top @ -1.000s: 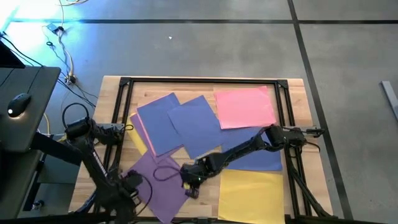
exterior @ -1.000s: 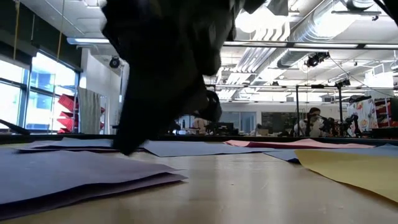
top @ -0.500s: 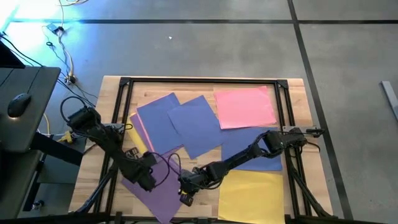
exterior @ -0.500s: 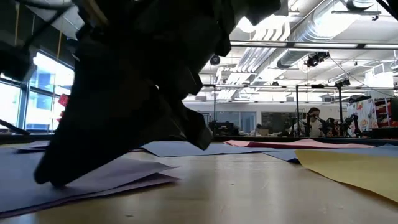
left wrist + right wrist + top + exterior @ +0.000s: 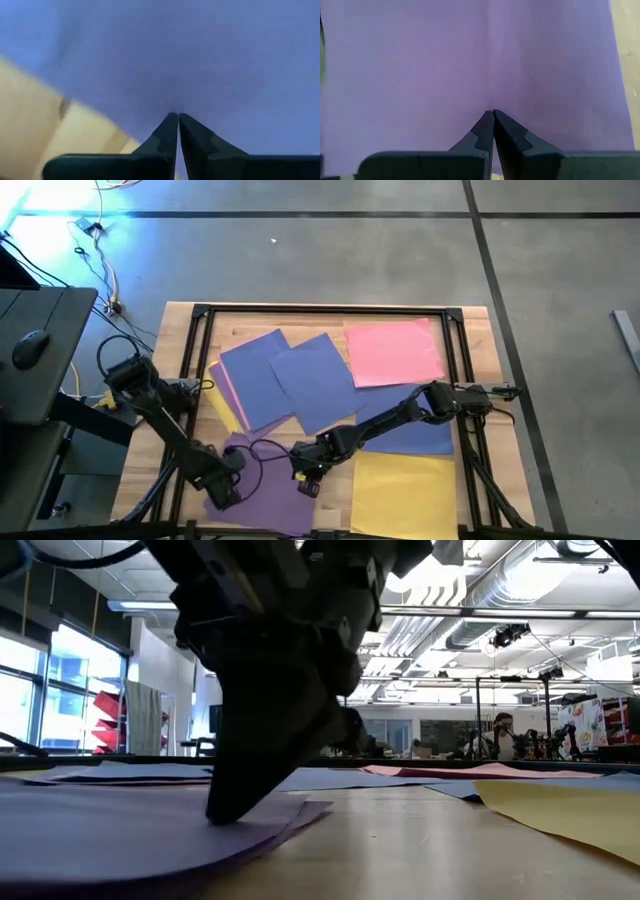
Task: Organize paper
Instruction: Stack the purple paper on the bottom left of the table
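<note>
Two of my grippers are down on the same purple sheet (image 5: 262, 480) at the near edge of the table (image 5: 490, 345), so I judge the step in hand to be sliding or squaring that sheet rather than lifting it; my left gripper (image 5: 222, 492) presses near its left part with the fingers shut tip to tip, nothing between them, and in its wrist view the fingertips (image 5: 172, 122) rest on the purple with bare wood showing beside them; my right gripper (image 5: 305, 480) sits at the sheet's right edge, likewise closed on nothing, its fingertips (image 5: 492, 120) touching the purple surface; in the low view the sheet's edge (image 5: 290, 820) bows slightly off the wood under the pressing arm; the other paper lies apart: two blue sheets (image 5: 290, 375) overlapping toward the far left, a pink sheet (image 5: 393, 350) at the far right, another blue sheet (image 5: 415, 425) under my right arm, and a yellow sheet (image 5: 405, 492) just beside my right gripper; next, I think, both tips must drag together and evenly, or the thin sheet may buckle.
</note>
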Robot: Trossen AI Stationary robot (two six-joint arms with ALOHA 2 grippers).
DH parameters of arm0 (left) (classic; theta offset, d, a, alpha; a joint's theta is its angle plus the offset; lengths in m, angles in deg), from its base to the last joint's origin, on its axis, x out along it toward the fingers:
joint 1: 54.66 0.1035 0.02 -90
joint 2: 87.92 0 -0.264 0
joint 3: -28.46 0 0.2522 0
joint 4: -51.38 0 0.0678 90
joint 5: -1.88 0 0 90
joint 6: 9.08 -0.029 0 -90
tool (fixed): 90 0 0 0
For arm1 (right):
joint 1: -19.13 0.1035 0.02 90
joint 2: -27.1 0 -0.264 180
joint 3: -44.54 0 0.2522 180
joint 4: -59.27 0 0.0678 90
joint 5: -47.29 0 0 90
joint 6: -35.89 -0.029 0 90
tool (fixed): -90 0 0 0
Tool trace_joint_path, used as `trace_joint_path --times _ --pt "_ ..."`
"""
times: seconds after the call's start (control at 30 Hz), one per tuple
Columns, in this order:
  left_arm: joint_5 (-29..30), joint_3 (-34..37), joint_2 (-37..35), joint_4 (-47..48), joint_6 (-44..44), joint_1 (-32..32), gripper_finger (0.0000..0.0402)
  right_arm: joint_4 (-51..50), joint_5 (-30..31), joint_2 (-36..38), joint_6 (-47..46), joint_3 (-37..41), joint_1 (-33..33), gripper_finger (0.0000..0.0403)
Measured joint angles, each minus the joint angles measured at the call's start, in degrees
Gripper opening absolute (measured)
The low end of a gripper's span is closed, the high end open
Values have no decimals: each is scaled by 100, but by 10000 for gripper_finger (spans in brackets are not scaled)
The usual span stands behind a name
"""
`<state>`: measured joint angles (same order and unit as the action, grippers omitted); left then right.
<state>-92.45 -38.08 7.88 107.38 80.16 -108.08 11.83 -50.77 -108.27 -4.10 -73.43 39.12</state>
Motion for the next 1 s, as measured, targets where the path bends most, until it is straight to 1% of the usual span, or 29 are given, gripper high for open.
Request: trace_joint_path --times 0.07,0.13,0.23,0.33,0.4,0.43,0.5,0.6,0.7,0.83,1.0 --pt "29 -138 -9 217 49 -4 0 -97 55 78 119 15 -23 0" --pt "151 -325 -52 694 -12 6 0 -109 78 168 187 15 -44 0" --pt "451 -680 -101 1316 -157 69 0 -68 56 266 345 15 -51 0" --pt "1047 -949 -230 1869 -314 210 0 51 50 294 445 13 -13 0" --pt "1447 -941 -279 1925 -413 327 0 247 169 297 354 13 27 0" --pt "1549 -872 -281 1905 -482 403 0 337 274 297 241 13 39 0" --pt "1571 -700 -276 1836 -687 557 0 447 428 261 -9 13 48 0" --pt "1457 -367 -274 1405 -859 707 0 555 606 60 -385 7 35 0" --pt "1349 -342 -281 1460 -844 752 0 700 554 -94 -464 2 15 0" --pt "1346 -509 -304 1437 -885 709 0 1009 346 -227 155 -13 31 0" --pt "1349 -640 -311 1281 -895 582 0 1067 433 -233 1085 -11 10 0"
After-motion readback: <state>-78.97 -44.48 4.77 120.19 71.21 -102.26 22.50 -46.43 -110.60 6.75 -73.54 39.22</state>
